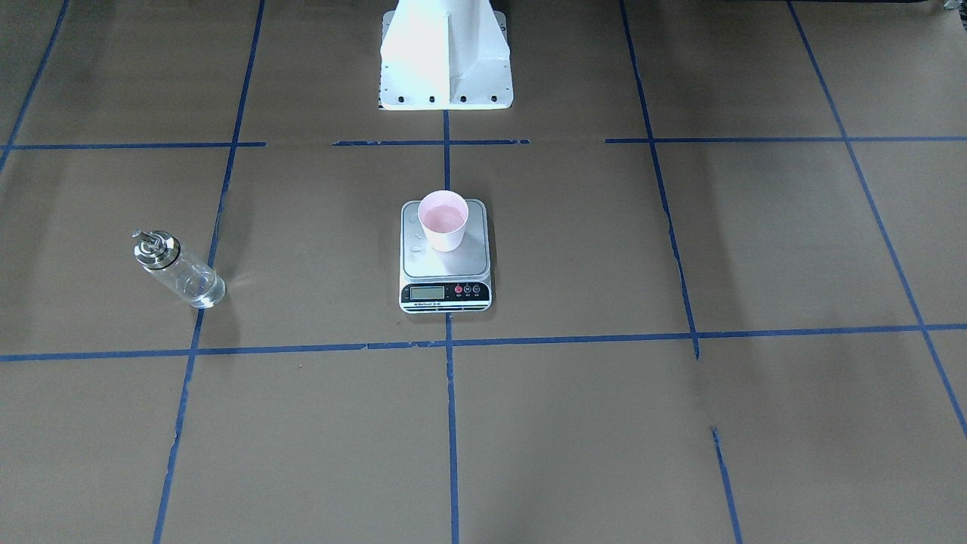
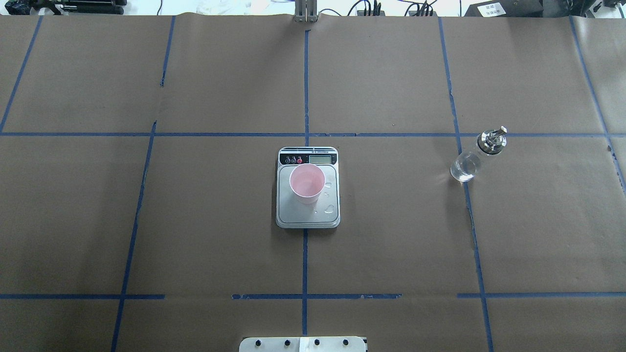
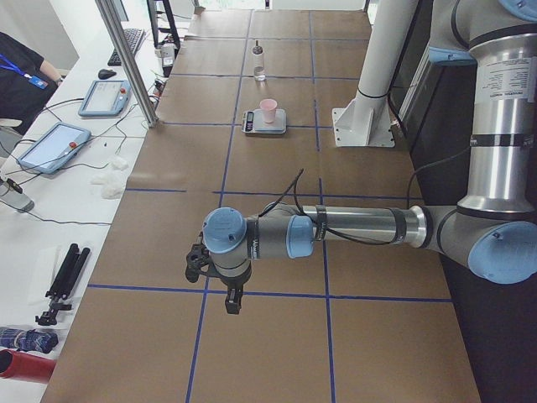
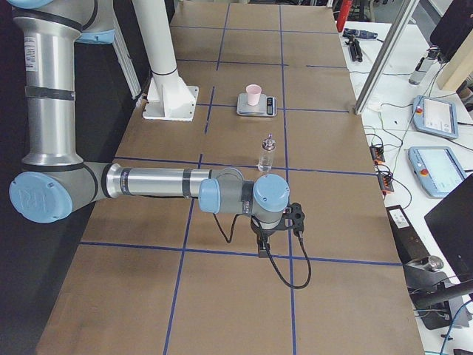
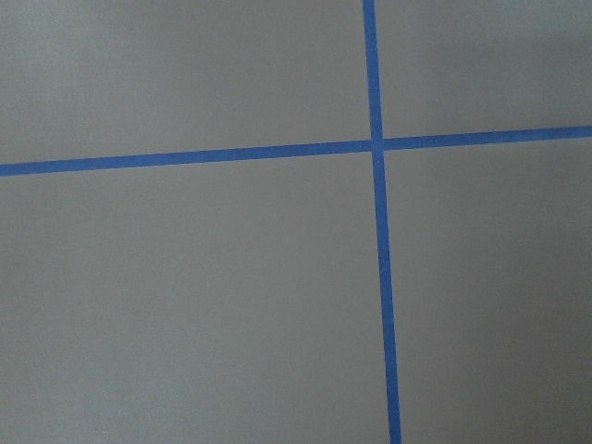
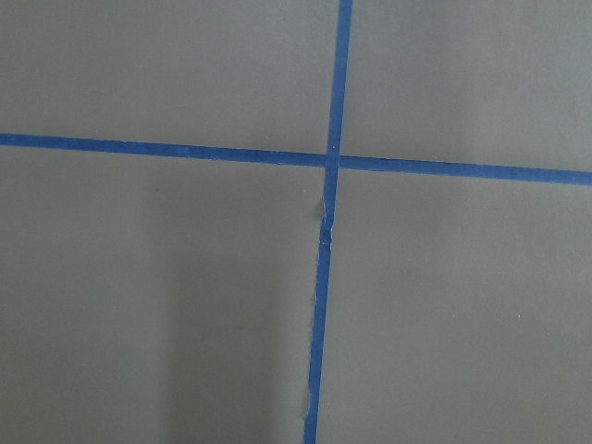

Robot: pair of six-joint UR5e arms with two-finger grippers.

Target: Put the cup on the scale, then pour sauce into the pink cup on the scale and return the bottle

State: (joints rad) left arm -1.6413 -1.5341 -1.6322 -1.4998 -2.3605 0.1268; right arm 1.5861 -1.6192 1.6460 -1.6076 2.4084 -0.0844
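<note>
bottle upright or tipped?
Upright. The bottle stands on its base, vertical in the exterior right view, set apart from the scale.

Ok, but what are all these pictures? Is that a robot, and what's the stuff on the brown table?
Yes, it is a robot with two long arms. Each arm ends in a grabbing part called an end effector: the left end effector and the right end effector. Both hang over the table, far from the things, and hold neither of them.

Two pictures look down from above, two look along the table from its ends, and two come from wrist cameras, which see only table and blue tape.

In the middle a pink cup stands on a silver scale, beside a few drops. A glass bottle stands alone on the robot's right.
</note>
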